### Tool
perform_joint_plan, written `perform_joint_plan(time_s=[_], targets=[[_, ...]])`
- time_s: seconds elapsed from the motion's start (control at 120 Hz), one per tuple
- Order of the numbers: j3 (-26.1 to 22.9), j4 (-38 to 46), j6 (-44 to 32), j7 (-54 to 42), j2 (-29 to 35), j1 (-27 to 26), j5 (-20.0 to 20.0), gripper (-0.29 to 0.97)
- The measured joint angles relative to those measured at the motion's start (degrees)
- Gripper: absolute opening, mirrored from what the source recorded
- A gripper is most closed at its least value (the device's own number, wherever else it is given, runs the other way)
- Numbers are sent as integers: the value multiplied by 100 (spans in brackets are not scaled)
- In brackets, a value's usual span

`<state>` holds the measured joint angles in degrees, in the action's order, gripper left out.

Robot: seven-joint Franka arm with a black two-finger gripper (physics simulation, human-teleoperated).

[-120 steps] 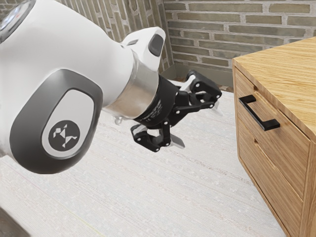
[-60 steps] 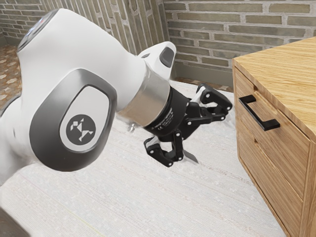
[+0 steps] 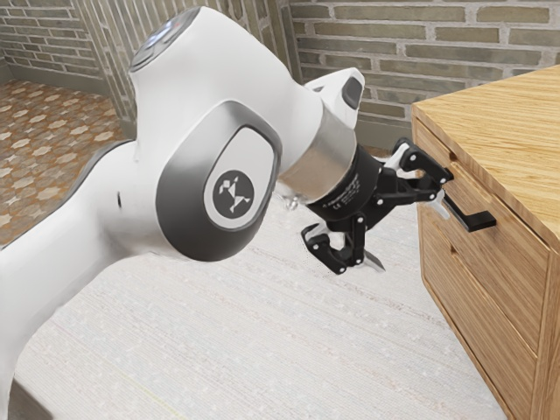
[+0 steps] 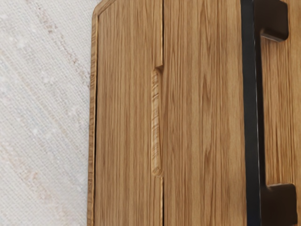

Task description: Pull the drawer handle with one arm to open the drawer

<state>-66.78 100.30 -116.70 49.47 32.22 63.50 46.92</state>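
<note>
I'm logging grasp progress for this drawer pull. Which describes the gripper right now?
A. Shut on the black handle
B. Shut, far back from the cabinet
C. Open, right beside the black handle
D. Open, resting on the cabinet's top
C: in the exterior view the gripper has its fingers spread wide next to one end of the black handle on the top drawer, and they are not clamped on the bar.

We see a brick wall in grey-brown courses at the back. A pale, woven-looking floor spreads before it, meeting patterned reddish tiles at the exterior view's left. On the wooden cabinet we note a lower front panel with a carved finger groove at its upper edge.
</note>
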Motion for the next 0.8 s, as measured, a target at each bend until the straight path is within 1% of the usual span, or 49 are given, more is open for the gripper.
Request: perform_joint_plan(time_s=[0.15,0.242,0.367,0.533,0.717,0.8], targets=[[-171,-99,-15,-15,-44,260,-4,66],[-436,-237,-20,-23,-80,593,-6,66],[-654,-311,-24,-31,-112,870,-7,66],[-801,-424,-27,-38,-123,1022,-7,66],[-1162,-613,-31,-38,-113,1426,2,66],[-1244,-656,-33,-37,-110,1521,5,66]])
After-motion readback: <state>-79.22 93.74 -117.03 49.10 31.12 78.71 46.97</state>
